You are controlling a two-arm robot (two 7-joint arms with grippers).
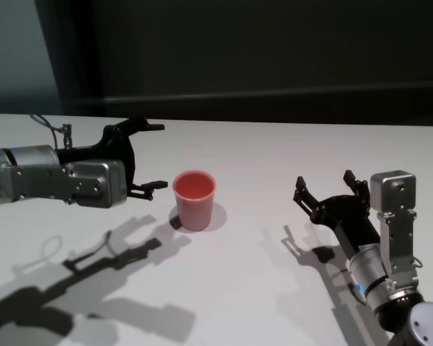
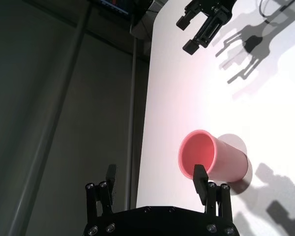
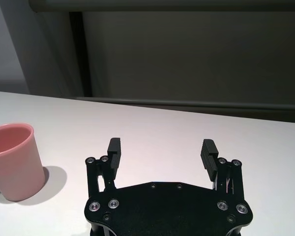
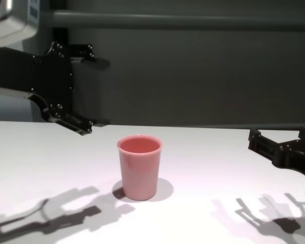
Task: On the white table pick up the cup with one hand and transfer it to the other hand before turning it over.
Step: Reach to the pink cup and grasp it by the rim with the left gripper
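Cup [image 1: 195,200] upright at frame centre, mouth up, nothing inside.
You have the left gripper [image 1: 153,155] spread wide just left of it, not touching; the right gripper [image 1: 330,189] wide too, low at right, well apart, bare table [image 1: 274,158] between them.

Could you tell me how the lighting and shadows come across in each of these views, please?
Head view: hard, dark shadows of both arms fall toward the near edge of the white table. Chest view: the cup casts a soft shadow to its right. Left wrist view: crisp finger shadows beside the right gripper. Right wrist view: even light, dim backdrop.
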